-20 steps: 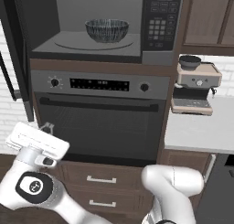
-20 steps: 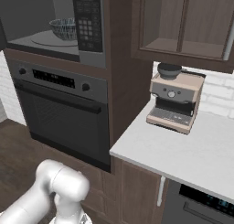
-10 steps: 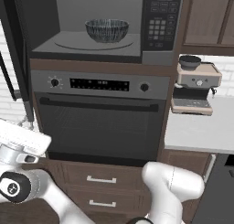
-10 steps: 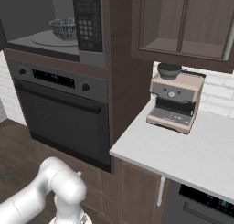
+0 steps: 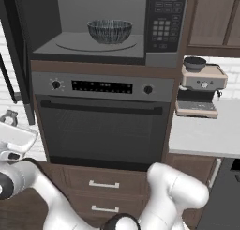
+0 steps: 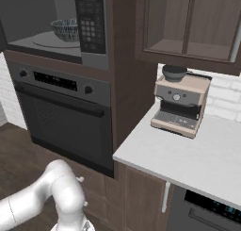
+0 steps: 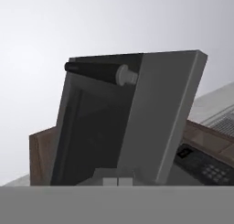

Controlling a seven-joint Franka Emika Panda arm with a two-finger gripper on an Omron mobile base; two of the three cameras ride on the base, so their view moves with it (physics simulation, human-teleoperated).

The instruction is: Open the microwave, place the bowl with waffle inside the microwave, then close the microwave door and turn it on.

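Hanging low at far left, the arm (image 5: 28, 187) aims closed fingers (image 7: 117, 180) toward the open microwave door (image 7: 137, 122).

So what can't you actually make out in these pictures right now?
- Contents of the small striped dark bowl: hidden by its own rim, both base views.
- Grey-framed dark-glass microwave door: left base view's edge cuts it.
- Keypad labels on the grey-and-black microwave: too small.
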